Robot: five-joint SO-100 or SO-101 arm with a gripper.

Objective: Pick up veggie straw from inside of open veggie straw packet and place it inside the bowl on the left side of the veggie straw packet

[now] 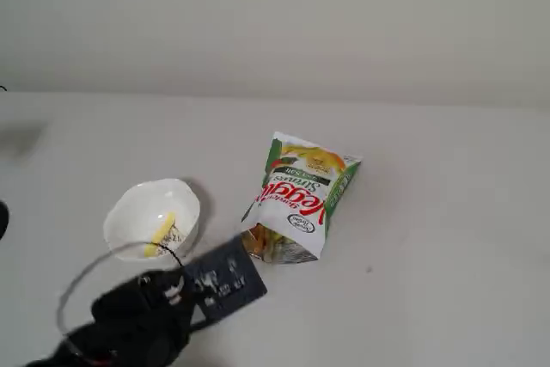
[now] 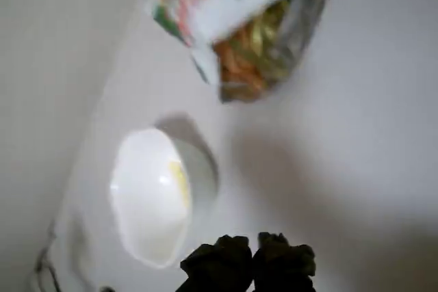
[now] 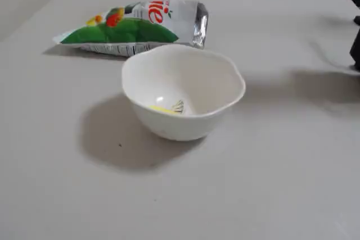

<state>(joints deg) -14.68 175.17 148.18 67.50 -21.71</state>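
While the robot's dark claw (image 2: 254,245) hangs empty above the white table (image 1: 447,238), its two fingertips pressed together in the wrist view, a short pale-yellow veggie straw (image 1: 161,235) already lies inside the small white ceramic bowl with the wavy rim (image 1: 120,212). One fixed view shows the stick leaning against the bowl's inner wall beside a small dark drawing (image 3: 178,107); the low fixed view finds it at the bottom of the dish.

Just beside the bowl, nearer the table's far edge in that low view, rests the white-and-green veggie straw packet with red lettering (image 1: 302,191). Its foil-lined mouth gapes toward the arm, orange and yellowish straws (image 2: 250,59) visible within.

Judging by how things lie, the delivery looks complete: straw in bowl, nothing between the fingers. What remains, if anything, appears to be only drawing the arm clear of the table's near edge.
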